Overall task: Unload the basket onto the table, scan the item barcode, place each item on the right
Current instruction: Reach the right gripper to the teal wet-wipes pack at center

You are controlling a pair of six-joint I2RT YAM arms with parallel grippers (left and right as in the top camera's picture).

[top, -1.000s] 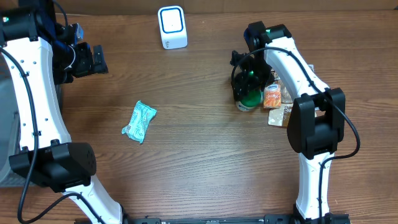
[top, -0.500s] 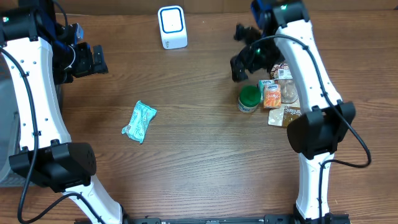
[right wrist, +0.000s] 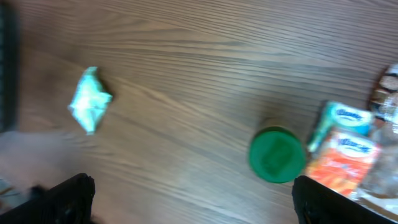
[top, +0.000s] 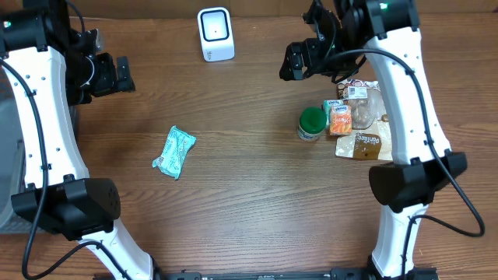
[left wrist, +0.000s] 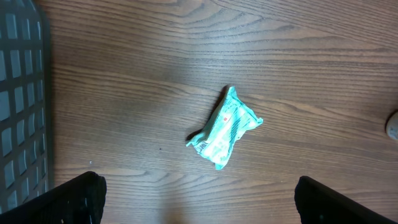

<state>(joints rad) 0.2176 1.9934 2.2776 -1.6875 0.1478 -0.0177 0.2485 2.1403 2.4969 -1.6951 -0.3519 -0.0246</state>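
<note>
Green-lidded jar [top: 311, 123] stands free beside snack packets [top: 340, 120]; left hand [top: 120, 75] and right hand [top: 296, 62] hang spread, empty, so nothing faces the scanner [top: 215, 34].

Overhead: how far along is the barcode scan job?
Done: possibly the teal packet, lying alone mid-table apart from the rest; no frame proves a scan. In hand: nothing; left gripper and right gripper both have open, empty jaws. Left: the green-lidded jar, orange packet and brown pouch sit clustered, none at the scanner.
</note>
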